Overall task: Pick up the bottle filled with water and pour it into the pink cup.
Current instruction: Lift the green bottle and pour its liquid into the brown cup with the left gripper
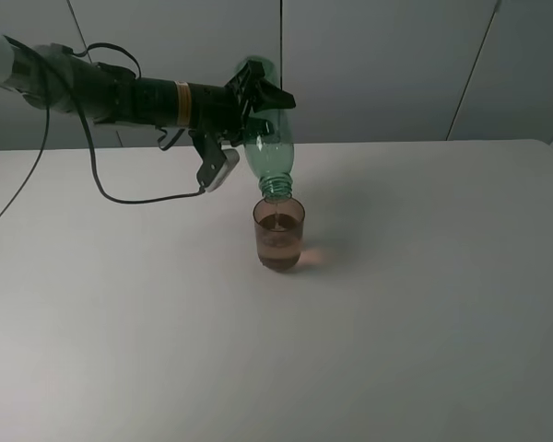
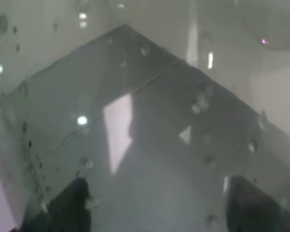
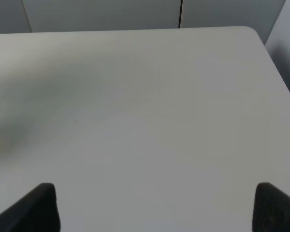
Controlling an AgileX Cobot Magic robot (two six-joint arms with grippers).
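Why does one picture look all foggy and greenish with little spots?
In the left wrist view the camera looks straight through the clear green plastic bottle pressed close to it, so everything is blurry, tinted and dotted with specks; the exterior high view is sharp, showing that bottle tipped over the small brownish-pink plastic cup.

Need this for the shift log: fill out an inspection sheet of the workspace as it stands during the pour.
Surface: white table, no spill seen around the cup.
Job's things: green bottle tipped neck-down, mouth just above the pink cup; cup upright, partly filled.
Clutter: nothing seen.
Pincers: left pincer shut on the bottle's body; right pincer open, holding nothing, over bare table.
Cables: black cable hangs in a loop from the left arm, above the table.
Surroundings: grey wall panels behind the table.
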